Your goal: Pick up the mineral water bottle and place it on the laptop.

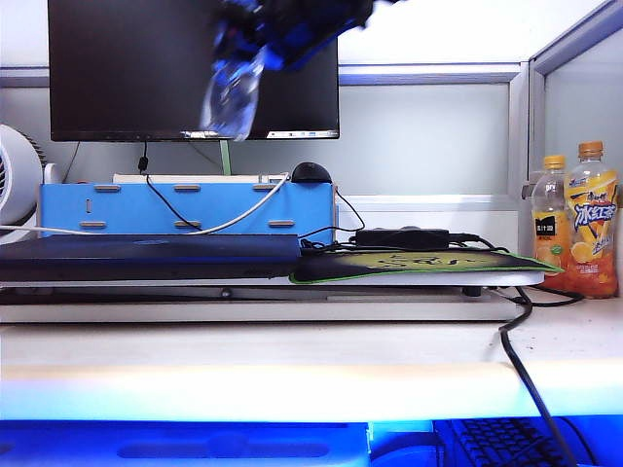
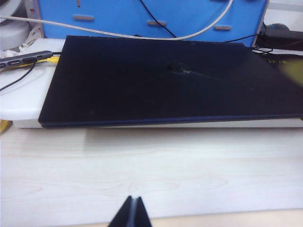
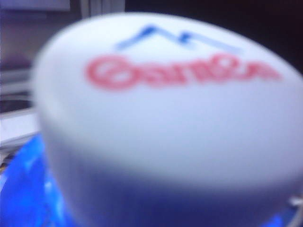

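- I see the right gripper high in the exterior view, blurred, in front of the black monitor, with its fingers holding the mineral water bottle.
- The bottle hangs tilted in the air, its clear body showing below the gripper against the screen, well above the laptop.
- In the right wrist view the bottle's white cap fills nearly everything, out of focus, with red lettering and a blue mountain outline on top.
- The laptop lies closed and flat on a white stand on the worktop, its dark lid bare in the left wrist view.
- A green-edged mouse mat lies just beside the laptop, with a black power brick on it.
- 2 orange-capped drink bottles stand at the far right.
- The left gripper sits low over the worktop in front of the laptop, fingers pressed together, holding nothing.
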Robot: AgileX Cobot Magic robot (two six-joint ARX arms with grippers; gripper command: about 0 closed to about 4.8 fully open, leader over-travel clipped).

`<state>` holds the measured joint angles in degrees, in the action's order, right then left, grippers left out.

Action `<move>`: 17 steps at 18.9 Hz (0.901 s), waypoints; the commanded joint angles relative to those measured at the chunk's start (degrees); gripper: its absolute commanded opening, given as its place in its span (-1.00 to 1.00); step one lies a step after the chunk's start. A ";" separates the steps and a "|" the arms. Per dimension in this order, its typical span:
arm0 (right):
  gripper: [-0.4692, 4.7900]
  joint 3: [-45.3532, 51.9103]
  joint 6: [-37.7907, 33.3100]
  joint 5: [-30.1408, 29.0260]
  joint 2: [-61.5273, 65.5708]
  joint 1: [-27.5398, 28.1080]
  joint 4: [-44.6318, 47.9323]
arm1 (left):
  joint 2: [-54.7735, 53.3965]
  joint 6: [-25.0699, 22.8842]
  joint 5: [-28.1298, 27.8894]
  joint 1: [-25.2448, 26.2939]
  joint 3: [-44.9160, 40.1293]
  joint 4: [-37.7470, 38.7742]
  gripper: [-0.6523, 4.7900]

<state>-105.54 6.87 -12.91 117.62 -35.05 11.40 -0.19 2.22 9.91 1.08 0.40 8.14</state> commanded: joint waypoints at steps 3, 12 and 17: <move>-0.82 -0.79 -0.26 0.09 2.73 -4.31 2.29 | 0.13 -0.09 0.39 0.02 0.00 0.33 -0.77; -0.82 -0.77 0.57 3.02 6.58 -5.35 -4.07 | 0.13 -0.09 0.35 0.02 0.00 0.35 -0.77; -0.82 -0.77 6.23 4.02 7.28 -5.44 -9.73 | 0.13 -0.07 0.37 0.02 0.00 0.35 -0.77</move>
<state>-105.56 11.03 -8.78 125.62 -40.07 0.80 -0.19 2.22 9.91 1.08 0.40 8.14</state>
